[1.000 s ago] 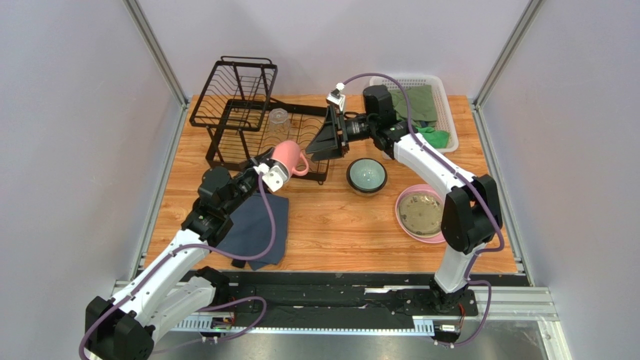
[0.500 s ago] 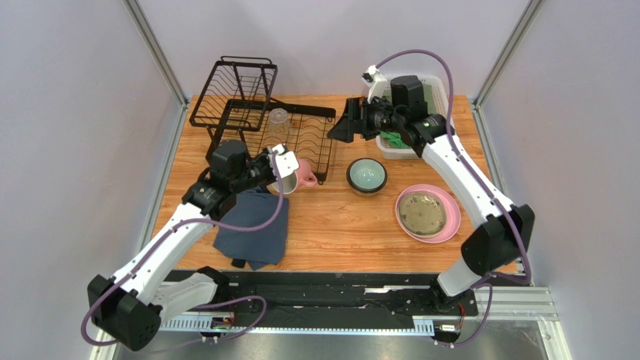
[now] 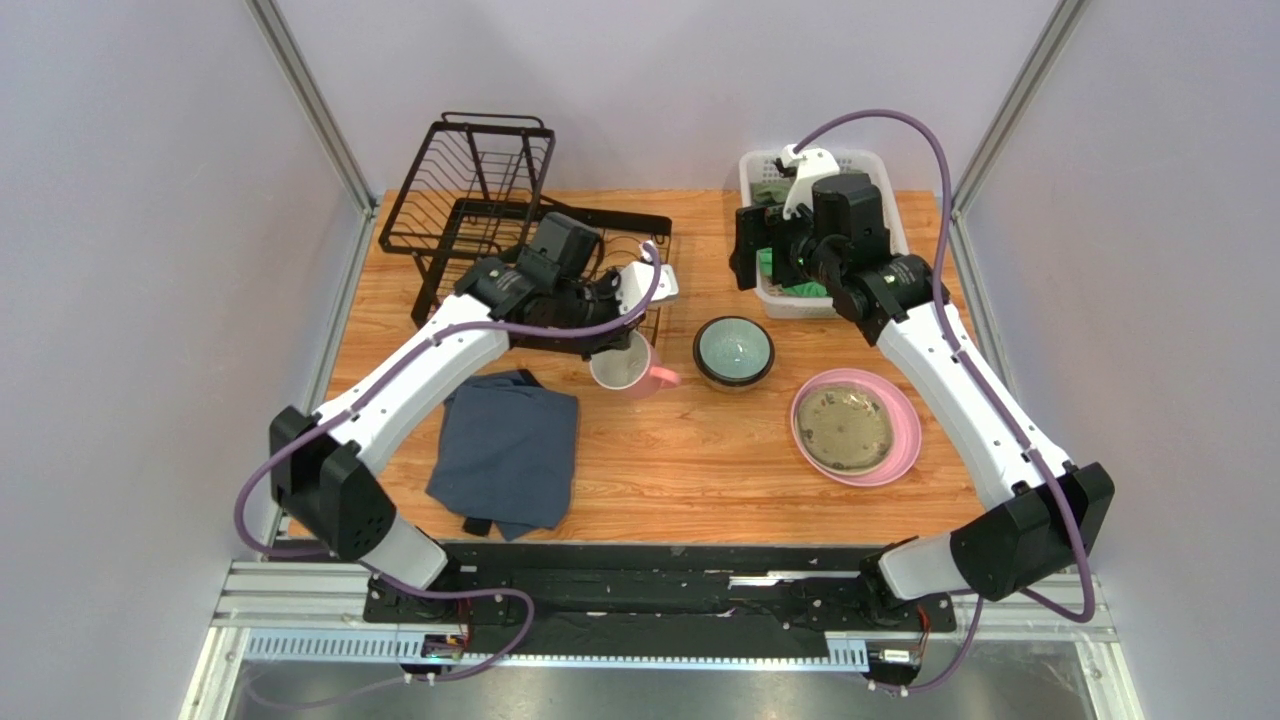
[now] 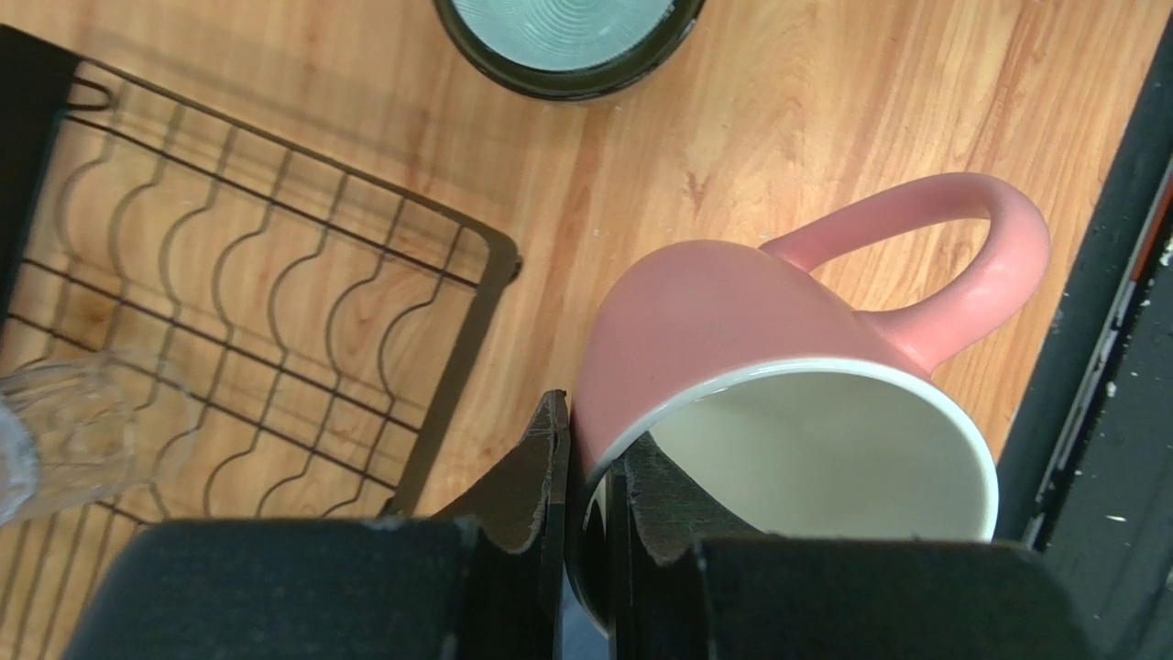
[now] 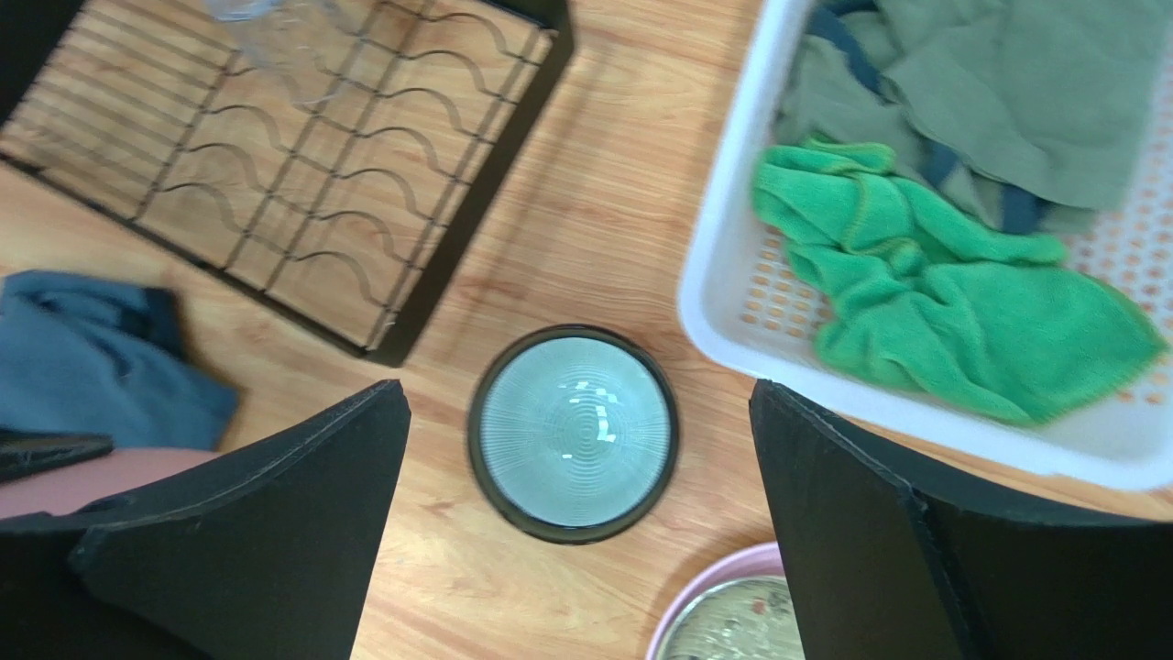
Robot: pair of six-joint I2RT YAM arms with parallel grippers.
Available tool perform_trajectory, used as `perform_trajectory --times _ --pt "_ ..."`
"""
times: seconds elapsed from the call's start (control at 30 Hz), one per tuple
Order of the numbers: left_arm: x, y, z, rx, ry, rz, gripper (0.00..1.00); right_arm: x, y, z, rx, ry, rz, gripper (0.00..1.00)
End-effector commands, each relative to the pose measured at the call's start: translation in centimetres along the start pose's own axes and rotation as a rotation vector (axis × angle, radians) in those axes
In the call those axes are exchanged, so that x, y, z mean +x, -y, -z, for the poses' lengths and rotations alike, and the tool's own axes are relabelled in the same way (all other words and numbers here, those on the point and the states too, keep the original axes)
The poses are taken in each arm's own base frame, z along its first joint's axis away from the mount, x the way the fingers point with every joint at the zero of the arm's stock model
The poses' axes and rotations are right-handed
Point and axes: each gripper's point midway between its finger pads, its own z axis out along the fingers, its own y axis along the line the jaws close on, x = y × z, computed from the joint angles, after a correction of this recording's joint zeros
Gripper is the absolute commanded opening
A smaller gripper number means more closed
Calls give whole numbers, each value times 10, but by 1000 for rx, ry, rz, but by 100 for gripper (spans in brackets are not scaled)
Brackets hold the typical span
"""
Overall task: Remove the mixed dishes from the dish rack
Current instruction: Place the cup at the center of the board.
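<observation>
My left gripper (image 3: 618,333) (image 4: 589,443) is shut on the rim of the pink mug (image 3: 625,368) (image 4: 771,310), one finger inside and one outside. It holds the mug mouth-up over the wood, just off the dish rack's (image 3: 466,165) (image 4: 276,303) (image 5: 344,179) lower tray, left of the dark teal bowl (image 3: 733,350) (image 5: 573,431). The clear glass (image 4: 69,413) (image 5: 282,35) stands on the lower tray. The cream plate (image 3: 842,425) lies on the pink plate (image 3: 899,450) at the right. My right gripper (image 3: 756,248) (image 5: 578,395) is open and empty, high above the bowl.
A white basket (image 3: 890,183) (image 5: 730,275) of green cloths stands at the back right, beside my right gripper. A folded blue-grey cloth (image 3: 508,450) (image 5: 97,358) lies front left. The rack's raised upper shelf stands at the back left.
My left arm has carried the mug right, off the rack and over the wood beside the bowl. My right gripper has drawn back from the rack to the basket's left edge.
</observation>
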Motion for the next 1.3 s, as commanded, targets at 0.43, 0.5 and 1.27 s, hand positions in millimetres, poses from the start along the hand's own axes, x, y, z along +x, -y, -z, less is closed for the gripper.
perform_trajectory --times 0.43,0.5,1.27 --pt "-49 56 -71 190 -90 4 0 8 109 21 331 7 -68 100" --pt "-54 59 -84 205 -95 -8 0 10 117 22 347 6 -73 100" --pt "-48 103 -172 272 -292 -84 0 35 138 29 348 -13 -79 100"
